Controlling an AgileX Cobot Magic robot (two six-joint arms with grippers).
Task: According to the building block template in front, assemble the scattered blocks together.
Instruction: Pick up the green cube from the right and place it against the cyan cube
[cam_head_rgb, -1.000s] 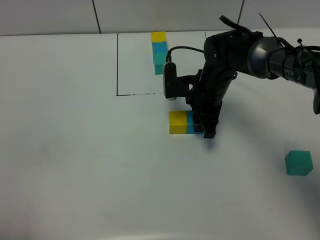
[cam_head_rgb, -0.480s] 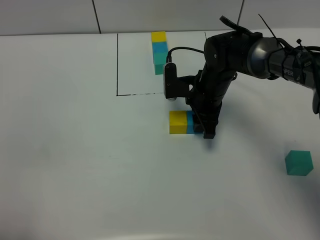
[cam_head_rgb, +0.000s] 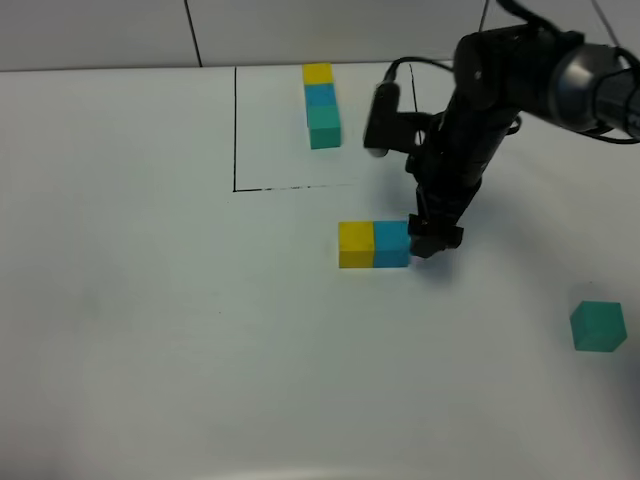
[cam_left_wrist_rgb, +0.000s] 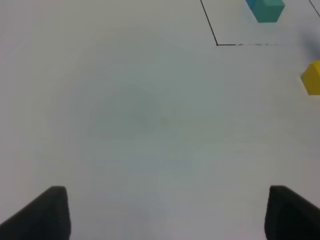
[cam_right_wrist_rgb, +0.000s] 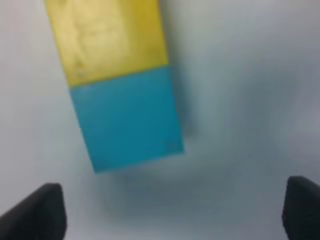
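Surface (cam_head_rgb: 150, 330): white, marked with a black outline (cam_head_rgb: 235, 130) that forms a bay open at the far side.

Contents of the outline: the template (cam_head_rgb: 321, 105) only. It lies toward the far side of the bay, a bar running yellow at the far end, blue in the middle and teal at the near end. It touches none of the drawn lines.

Outside the outline, on its near side: the yellow block (cam_head_rgb: 356, 245) and blue block (cam_head_rgb: 391, 243) sit flat, faces touching, with yellow on the left of the high view. The right wrist view confirms a closed joint between yellow (cam_right_wrist_rgb: 112, 40) and blue (cam_right_wrist_rgb: 127, 117). The teal block (cam_head_rgb: 598, 326) stands alone, well apart at the right edge of the high view.

Right pincer (cam_head_rgb: 432, 238): low over the surface, just beside the free face of the blue block. Whether it touches cannot be told from the high view. In its wrist view the fingers (cam_right_wrist_rgb: 40, 210) stand wide, with the blue block ahead of them and clear of both. Nothing is held.

Left pincer (cam_left_wrist_rgb: 167, 212): out of the high view. Its wrist view shows fingers (cam_left_wrist_rgb: 42, 212) spread wide over bare surface, holding nothing. That view also shows the outline corner (cam_left_wrist_rgb: 216, 44), the template's teal end (cam_left_wrist_rgb: 265, 9) and the yellow block (cam_left_wrist_rgb: 312, 77), all well apart from the pincer.
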